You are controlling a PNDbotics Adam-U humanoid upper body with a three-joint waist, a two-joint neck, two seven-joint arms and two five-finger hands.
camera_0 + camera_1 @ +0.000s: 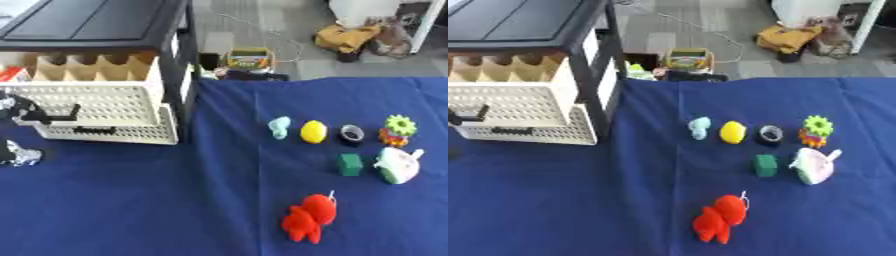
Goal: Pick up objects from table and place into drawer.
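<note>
Where the left eye view starts, at nine o'clock, left hand (19,111) is open beside the black handle (61,118) of the pulled-out white perforated plastic drawer (96,102); blue tablecloth (131,210) beneath. Right eye view: red plush toy (719,218) at six o'clock, yellow lemon-shaped object (732,132), green block (766,165) toward three o'clock.

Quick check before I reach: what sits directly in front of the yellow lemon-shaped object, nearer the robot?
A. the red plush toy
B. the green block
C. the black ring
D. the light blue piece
A, the red plush toy, lies straight in front; the green block sits just nearer the robot than the yellow lemon-shaped object, slightly to its right.
</note>
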